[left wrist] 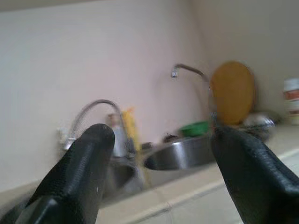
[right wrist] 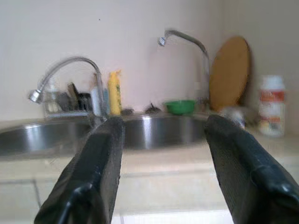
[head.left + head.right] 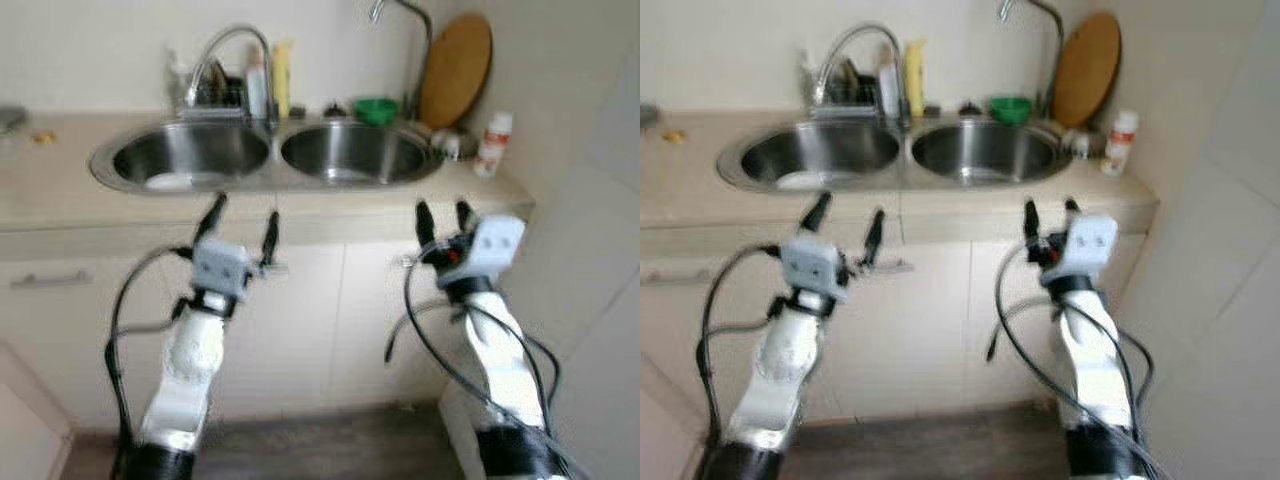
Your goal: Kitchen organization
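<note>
Evenly and softly lit, blurred throughout, with pale glare inside the sink (image 3: 190, 155) bowls at upper centre and fuzzy near fingers (image 1: 79, 172).

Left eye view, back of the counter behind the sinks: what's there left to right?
Curved faucet → yellow bottle → green bowl → round wooden board → white bottle with red label.

Home kitchen, double steel sink (image 3: 265, 155), faucet (image 3: 228, 60), countertop (image 3: 60, 195)
</note>
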`<state>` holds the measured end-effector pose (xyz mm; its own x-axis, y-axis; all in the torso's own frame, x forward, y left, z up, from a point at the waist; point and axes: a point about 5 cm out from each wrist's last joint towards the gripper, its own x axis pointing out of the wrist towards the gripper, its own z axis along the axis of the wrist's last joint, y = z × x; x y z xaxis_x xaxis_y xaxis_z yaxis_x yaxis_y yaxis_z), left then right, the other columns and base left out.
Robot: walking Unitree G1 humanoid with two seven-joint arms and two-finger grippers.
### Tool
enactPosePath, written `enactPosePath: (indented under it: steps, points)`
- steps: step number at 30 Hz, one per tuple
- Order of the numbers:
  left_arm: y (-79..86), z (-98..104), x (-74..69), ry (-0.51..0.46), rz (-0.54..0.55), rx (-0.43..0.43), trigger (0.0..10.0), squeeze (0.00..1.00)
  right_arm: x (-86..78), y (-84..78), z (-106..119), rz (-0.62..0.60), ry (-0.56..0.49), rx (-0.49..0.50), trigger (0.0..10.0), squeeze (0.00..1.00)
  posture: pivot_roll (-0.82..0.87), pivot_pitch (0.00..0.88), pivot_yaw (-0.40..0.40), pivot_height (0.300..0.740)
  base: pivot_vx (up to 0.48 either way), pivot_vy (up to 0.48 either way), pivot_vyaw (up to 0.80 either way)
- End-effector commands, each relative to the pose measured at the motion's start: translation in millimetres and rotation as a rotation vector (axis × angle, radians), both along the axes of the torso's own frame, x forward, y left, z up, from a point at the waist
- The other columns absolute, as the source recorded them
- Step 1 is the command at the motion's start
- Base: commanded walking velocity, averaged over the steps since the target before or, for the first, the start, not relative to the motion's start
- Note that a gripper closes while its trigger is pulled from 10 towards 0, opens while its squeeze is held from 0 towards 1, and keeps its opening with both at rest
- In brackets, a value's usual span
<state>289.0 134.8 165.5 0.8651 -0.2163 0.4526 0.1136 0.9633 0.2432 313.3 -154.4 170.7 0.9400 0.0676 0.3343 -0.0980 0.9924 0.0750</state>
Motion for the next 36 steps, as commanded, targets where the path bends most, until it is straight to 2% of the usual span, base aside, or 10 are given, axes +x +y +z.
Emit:
enactPosePath:
  steps: [1, 13, 21, 36]
  points:
    - [-1.3, 5, 1.4, -0.011, -0.013, 0.007, 10.0, 0.00, 0.1, -0.8, 3, 0.000, -0.008, 0.005, 10.0, 0.00, 0.05, 0.000, -0.019, 0.740, 0.000, 0.480, -0.80]
    - [-5.3, 6, 0.3, -0.019, -0.034, 0.008, 10.0, 0.00, -7.1, 2.7, -6, 0.019, -0.006, -0.040, 10.0, 0.00, 0.05, 0.000, -0.016, 0.740, 0.000, 0.480, -0.80]
    - [-7.0, 5, 0.4, -0.022, -0.044, 0.004, 10.0, 0.00, -9.6, -3.2, -13, -0.014, 0.018, -0.057, 10.0, 0.00, 0.04, 0.000, -0.013, 0.740, 0.000, 0.479, -0.80]
    - [-12.5, 1, 0.4, -0.026, -0.059, 0.050, 10.0, 0.00, -11.4, -17.1, -25, -0.138, 0.062, -0.090, 10.0, 0.00, 0.03, 0.000, -0.009, 0.740, 0.000, -0.020, -0.80]
